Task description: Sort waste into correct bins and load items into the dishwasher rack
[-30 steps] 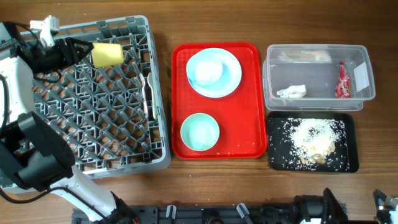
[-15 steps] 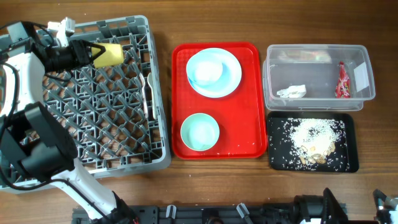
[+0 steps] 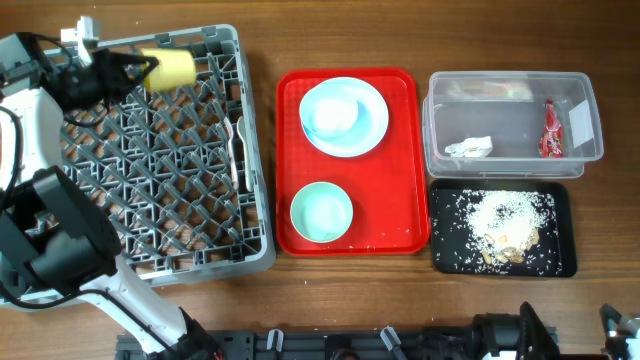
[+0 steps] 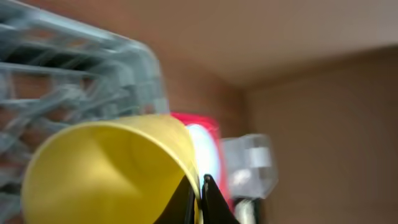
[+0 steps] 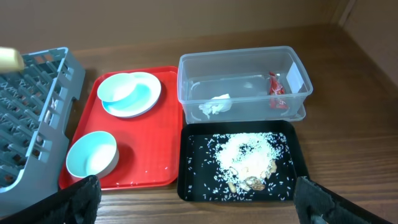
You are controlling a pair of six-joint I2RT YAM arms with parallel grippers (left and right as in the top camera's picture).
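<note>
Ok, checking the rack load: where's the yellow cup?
Overhead view, left side: the cup is at the rack's top edge, rim pinched by the left gripper.

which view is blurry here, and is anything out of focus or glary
Left wrist view: blur smears the rack and red tray, and the close yellow cup looks soft. Overhead view: sharp, evenly lit, no strong glare. Right wrist view: sharp on the rice and clear tub.

A yellow cup (image 3: 172,68) is showing against the grey grid crate (image 3: 170,170); beside the crate, a red tray (image 3: 395,200) is carrying a pale-blue plate (image 3: 373,126) and teal bowl (image 3: 321,211).
</note>
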